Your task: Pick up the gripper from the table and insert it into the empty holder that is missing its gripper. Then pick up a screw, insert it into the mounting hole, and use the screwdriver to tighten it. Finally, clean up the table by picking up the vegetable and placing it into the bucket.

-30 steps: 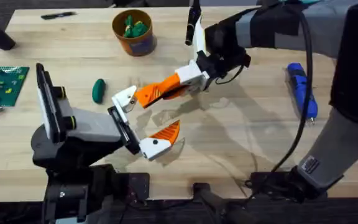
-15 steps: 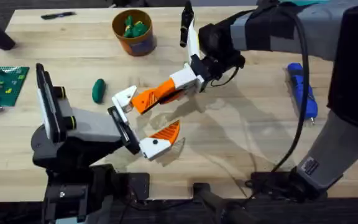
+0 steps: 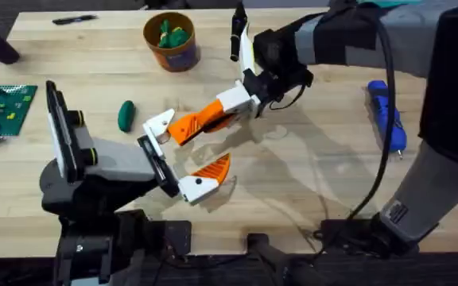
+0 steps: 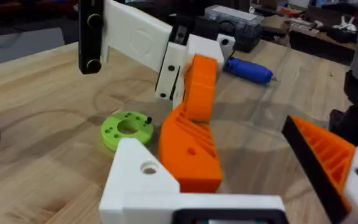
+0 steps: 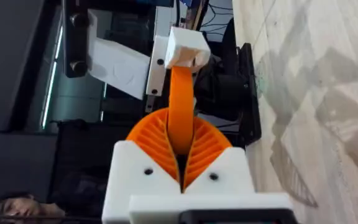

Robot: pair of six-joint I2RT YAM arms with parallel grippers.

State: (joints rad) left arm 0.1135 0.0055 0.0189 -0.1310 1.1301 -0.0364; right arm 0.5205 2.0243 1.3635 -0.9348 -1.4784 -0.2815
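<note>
Insertion step, going by the layout. Got the gripper [image 3: 197, 121] pinched tight in the right claw [image 3: 238, 102], up off the bench [image 3: 308, 191], far end against the holder [image 3: 159, 124] on the left claw [image 3: 189, 149]. Left claw spread wide and parked low, probably to offer that bare white base as a steady target. Long axis of the gripper running diagonally in the overhead view, from the right claw toward the robot's left, aimed straight at the holder. Touching it, but can't tell if fully seated. Screwdriver [image 3: 386, 111] lying well off to the right, vegetable [image 3: 126, 114] just beyond the left arm, bucket [image 3: 177, 57] near the far edge, presumably all waiting for later.
</note>
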